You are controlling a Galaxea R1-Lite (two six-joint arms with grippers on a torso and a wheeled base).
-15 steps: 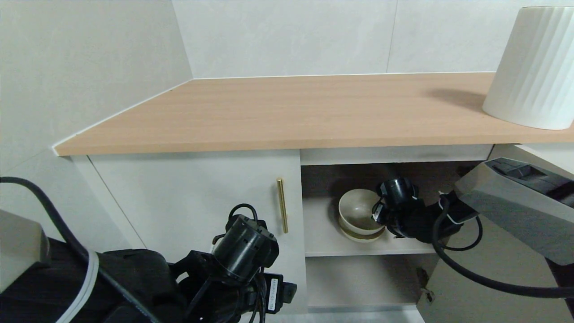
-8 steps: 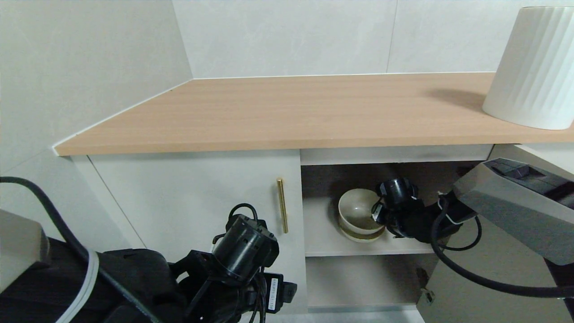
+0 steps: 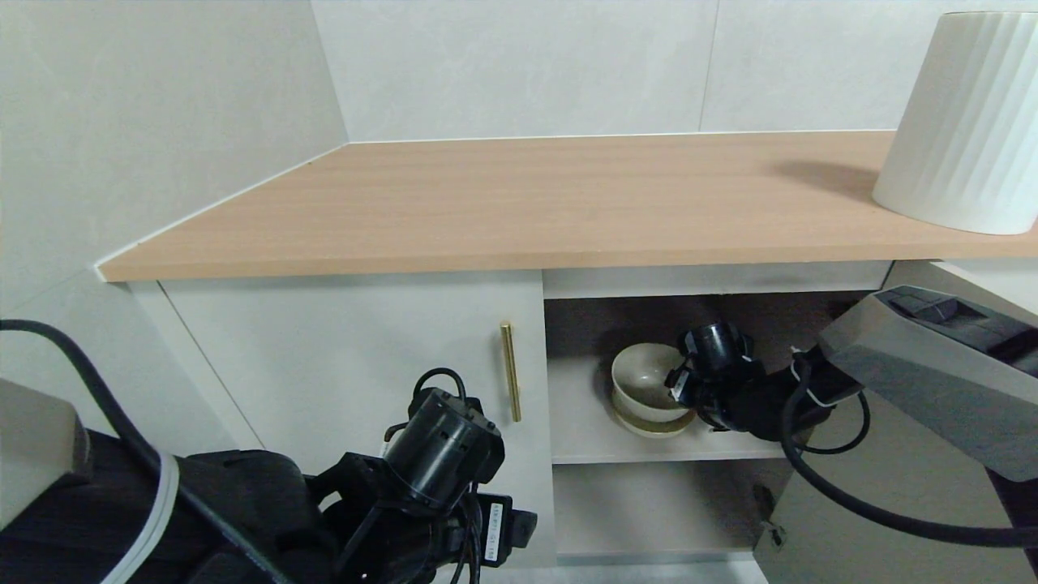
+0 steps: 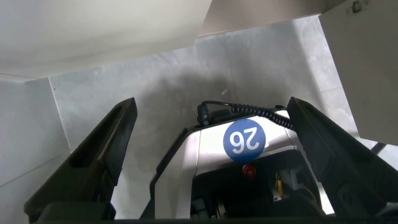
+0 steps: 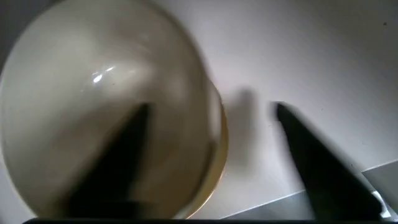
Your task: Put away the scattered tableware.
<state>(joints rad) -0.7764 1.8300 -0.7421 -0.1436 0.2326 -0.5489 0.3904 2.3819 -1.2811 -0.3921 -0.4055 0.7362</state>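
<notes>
straddling the bowl point(image 3: 645, 377) rim, the right gripper point(image 5: 210, 115) sits spread apart.

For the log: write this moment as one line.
bowl: on dish, upper cupboard shelf | right gripper: open, astride bowl rim | left gripper: open, empty

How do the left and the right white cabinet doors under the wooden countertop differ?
The left white cabinet door is shut, whereas the right white cabinet door stands swung open. The left door hides its compartment; the right door leaves a shelf with stacked cream bowls exposed. Only the left door shows a gold bar handle. Both are flat white panels.
</notes>
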